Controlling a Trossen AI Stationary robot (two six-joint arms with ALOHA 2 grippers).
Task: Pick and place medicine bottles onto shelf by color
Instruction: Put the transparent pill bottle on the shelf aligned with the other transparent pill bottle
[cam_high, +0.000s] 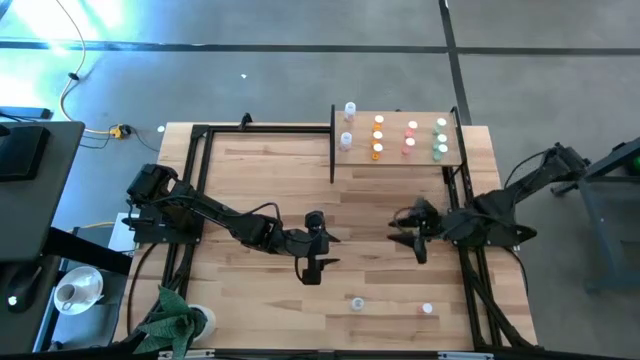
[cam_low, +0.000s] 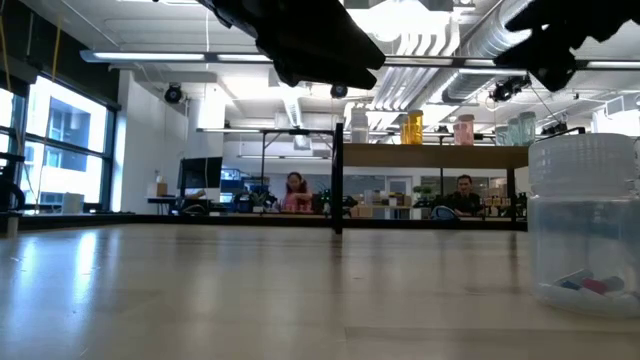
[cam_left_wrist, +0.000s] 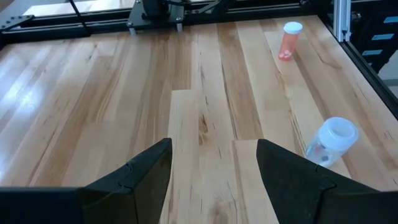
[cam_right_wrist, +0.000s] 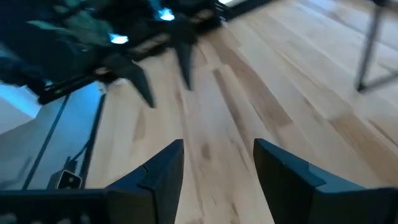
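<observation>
High view: left end effector (cam_high: 312, 268) hangs spread and empty, the clear bottle (cam_high: 357, 303) standing upright just ahead and right of it; right end effector (cam_high: 419, 245), also spread, sits farther off.

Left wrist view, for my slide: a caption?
Open left gripper over the tabletop, clear bottle and pink bottle ahead.

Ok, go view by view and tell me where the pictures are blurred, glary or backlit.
High view: blue-white glare on the floor, top left. Low view: bright ceiling lights leave the arms as dark silhouettes, and the near clear bottle looms soft. Left wrist view: sharp, with pale glare on the tabletop at the left. Right wrist view: blurred throughout, with blue glare.
</observation>
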